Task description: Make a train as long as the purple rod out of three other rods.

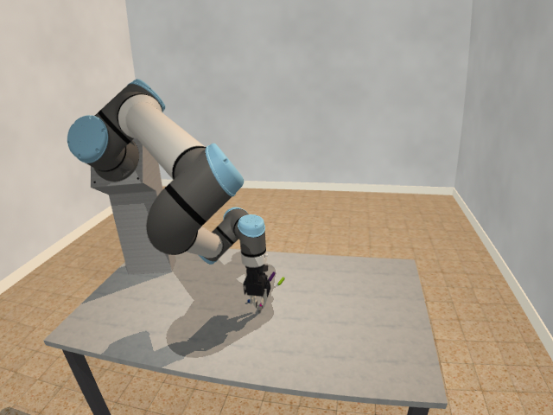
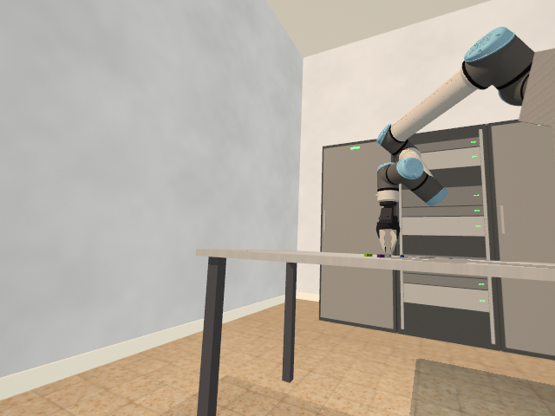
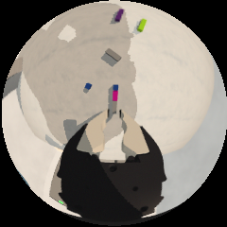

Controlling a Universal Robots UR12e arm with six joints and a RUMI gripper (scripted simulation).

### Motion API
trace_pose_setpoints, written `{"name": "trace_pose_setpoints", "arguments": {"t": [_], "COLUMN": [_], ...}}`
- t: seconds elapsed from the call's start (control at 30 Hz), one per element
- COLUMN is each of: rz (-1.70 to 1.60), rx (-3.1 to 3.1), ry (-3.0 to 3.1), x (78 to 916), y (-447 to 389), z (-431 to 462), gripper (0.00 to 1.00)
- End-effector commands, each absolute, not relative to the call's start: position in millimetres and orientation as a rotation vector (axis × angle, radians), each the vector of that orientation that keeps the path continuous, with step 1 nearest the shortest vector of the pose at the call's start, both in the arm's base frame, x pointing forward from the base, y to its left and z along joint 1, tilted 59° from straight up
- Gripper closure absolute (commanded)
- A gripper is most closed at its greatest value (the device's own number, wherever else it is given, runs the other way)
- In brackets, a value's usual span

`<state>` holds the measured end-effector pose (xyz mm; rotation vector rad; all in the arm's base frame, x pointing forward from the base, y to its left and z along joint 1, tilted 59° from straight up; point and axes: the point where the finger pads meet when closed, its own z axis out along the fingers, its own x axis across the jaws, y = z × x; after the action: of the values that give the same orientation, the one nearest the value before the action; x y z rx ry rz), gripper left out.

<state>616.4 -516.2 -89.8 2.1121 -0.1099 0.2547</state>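
My gripper is slightly open, low at the table. In the wrist view a blue rod and a magenta rod lie end to end in line. A grey piece seems to continue that line between my fingertips; its far end is hidden. A purple rod lies farther off, with a lime rod beside it, apart. Another blue rod lies alone left of the line.
Another grey rod lies slantwise between the line and the purple rod in the wrist view. The arm's shadow covers part of the table. Server cabinets stand behind the table.
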Motion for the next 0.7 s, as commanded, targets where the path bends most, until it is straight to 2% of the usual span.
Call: {"name": "trace_pose_setpoints", "arguments": {"t": [0.0, 0.6, 0.63, 0.67], "rz": [0.255, 0.255, 0.255, 0.255], "rx": [2.112, 2.112, 2.112, 2.112], "ry": [-0.109, -0.109, -0.109, -0.109], "x": [613.4, 606.2, 606.2, 606.2], "y": [-495.4, -451.3, -451.3, -451.3], "z": [-77.3, -51.0, -51.0, -51.0], "gripper": [0.86, 0.86, 0.0, 0.0]}}
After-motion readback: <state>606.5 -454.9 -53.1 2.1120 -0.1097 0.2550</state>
